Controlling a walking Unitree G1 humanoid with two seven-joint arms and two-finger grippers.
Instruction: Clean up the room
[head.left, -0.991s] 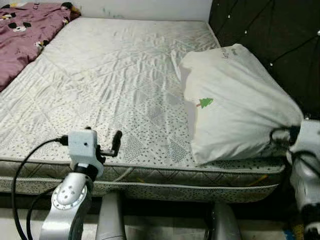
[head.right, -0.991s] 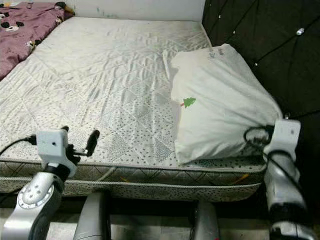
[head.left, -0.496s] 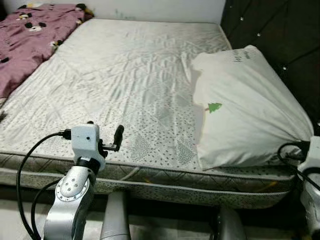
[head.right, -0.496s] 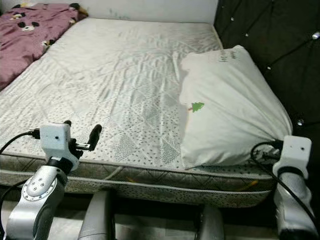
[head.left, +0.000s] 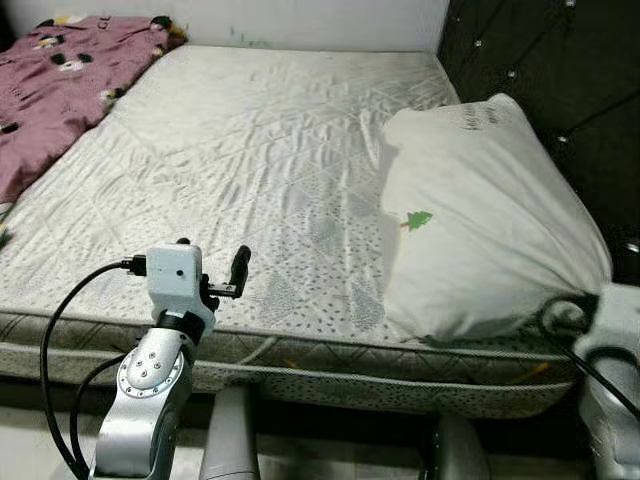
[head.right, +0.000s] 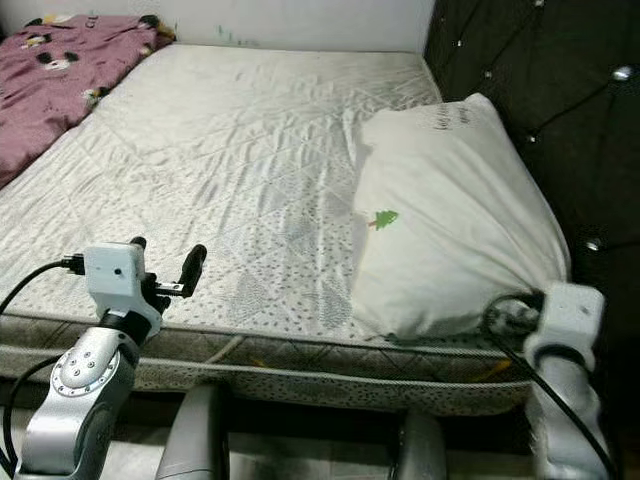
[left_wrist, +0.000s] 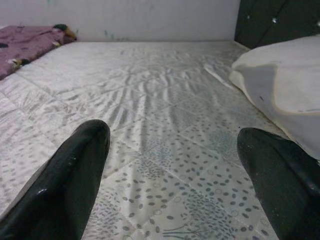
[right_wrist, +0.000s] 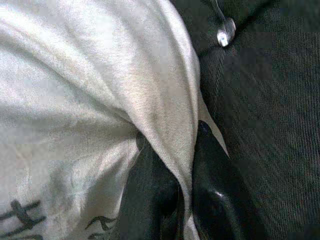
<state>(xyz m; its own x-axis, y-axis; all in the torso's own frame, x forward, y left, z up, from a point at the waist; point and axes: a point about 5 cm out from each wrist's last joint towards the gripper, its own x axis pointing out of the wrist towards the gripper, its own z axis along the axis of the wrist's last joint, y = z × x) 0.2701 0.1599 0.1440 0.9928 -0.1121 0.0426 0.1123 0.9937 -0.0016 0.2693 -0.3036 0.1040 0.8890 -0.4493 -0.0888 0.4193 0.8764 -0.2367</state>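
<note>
Quilted mattress (head.left: 250, 180) fills the scene, its near edge running just past the robot's two arms. Nearest, the left gripper (head.left: 238, 270) hovers over that front edge with its black fingers spread wide and nothing between them (the left wrist view looks straight out across bare sheet). On the other side, the right gripper (right_wrist: 172, 192) is pinched tight on the near corner of the white pillow (head.left: 480, 220), a fold of its fabric squeezed between the two fingers, close against the dark tufted headboard (head.left: 540, 60).

Over the last second the pillow has kept its place along the headboard side of the bed, while the whole view swung a little, which reads as the camera shifting. The grip on the corner has held throughout. My judgement: the pillow is secured but not yet repositioned, so straightening it is the step in hand.

Farthest off, a maroon blanket (head.left: 50, 90) with panda prints lies bunched at the far left corner.
</note>
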